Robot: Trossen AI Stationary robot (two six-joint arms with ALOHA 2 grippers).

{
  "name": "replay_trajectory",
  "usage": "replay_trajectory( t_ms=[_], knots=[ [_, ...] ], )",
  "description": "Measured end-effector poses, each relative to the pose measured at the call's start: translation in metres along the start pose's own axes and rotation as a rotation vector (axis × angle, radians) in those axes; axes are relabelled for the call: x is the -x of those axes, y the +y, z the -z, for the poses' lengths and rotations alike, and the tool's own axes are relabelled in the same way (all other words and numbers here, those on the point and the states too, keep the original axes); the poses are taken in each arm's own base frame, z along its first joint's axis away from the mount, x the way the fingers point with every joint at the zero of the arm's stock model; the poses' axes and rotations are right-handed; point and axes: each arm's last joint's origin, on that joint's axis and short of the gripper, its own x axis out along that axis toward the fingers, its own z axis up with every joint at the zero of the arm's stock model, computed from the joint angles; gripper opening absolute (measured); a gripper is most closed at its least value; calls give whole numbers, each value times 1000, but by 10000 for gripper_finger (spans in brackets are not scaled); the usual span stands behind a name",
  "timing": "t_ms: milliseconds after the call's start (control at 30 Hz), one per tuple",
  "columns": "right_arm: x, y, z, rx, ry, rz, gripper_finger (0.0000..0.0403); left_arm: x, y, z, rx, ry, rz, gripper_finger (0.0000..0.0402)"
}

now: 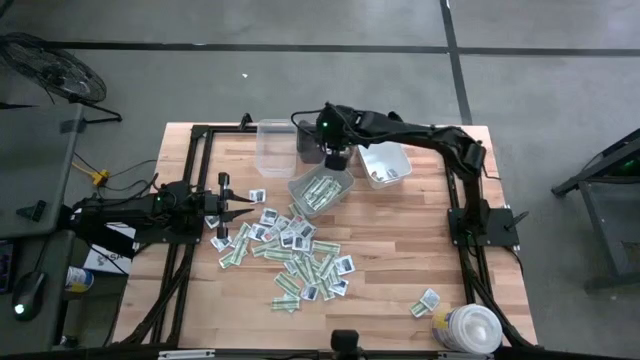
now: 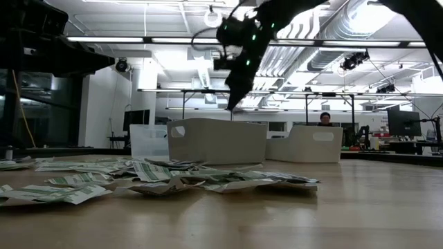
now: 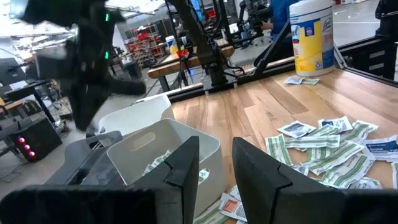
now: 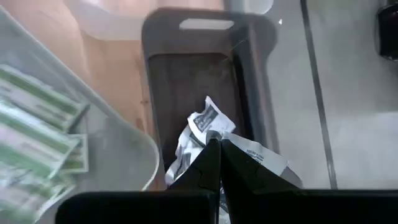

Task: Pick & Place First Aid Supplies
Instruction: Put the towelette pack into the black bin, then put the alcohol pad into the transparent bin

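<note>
The first aid supplies [image 1: 290, 255] lie as a loose heap of green-striped strips and white squarish packets flat on the middle of the table; the low view shows the heap [image 2: 138, 178] too. My right gripper [image 1: 337, 158] hovers at the far side over a dark bin [image 4: 186, 68], shut on white packets. Beside that bin stands a pale bin [image 1: 320, 190] with green strips in it. My left gripper [image 1: 236, 208] is open and empty, level above the table at the heap's left edge; in its wrist view the fingers [image 3: 183, 168] stand apart. My right gripper [image 4: 217, 142] pinches crumpled white packets with dark print [image 4: 208, 121] between its two fingertips, coming from above and pointing down. The packets are lifted clear over the dark bin's inside, sticking out past the fingertips; one more white piece [image 4: 261, 155] shows beside a finger.
A clear bin [image 1: 272, 145] and a white bin [image 1: 385, 165] flank the dark one at the far side. A big round white tub [image 1: 470, 328] stands at the near right corner with two stray packets [image 1: 428, 302] beside it. Black frame rails run along both sides.
</note>
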Motion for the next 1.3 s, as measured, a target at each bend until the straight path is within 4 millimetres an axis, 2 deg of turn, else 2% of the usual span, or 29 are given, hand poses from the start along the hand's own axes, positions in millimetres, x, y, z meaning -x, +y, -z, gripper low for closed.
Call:
replay_trajectory(
  t_ms=[67,233,467,567,867,1067,1300],
  knots=[
    [-14,0,2,0,9,3,0,0,0,0,0,0,0,96],
    [-32,-6,6,-56,19,17,0,0,0,0,0,0,0,96],
    [-34,-10,8,-125,52,99,7,0,0,0,0,0,0,96],
    [-35,-11,9,-148,56,105,29,0,0,0,0,0,0,96],
    [-34,-10,12,-245,99,142,136,0,0,0,0,0,0,96],
    [-13,-2,13,-361,138,114,168,0,0,0,0,0,0,96],
    [25,8,15,-481,172,1,165,0,0,0,0,0,0,96]
  ],
)
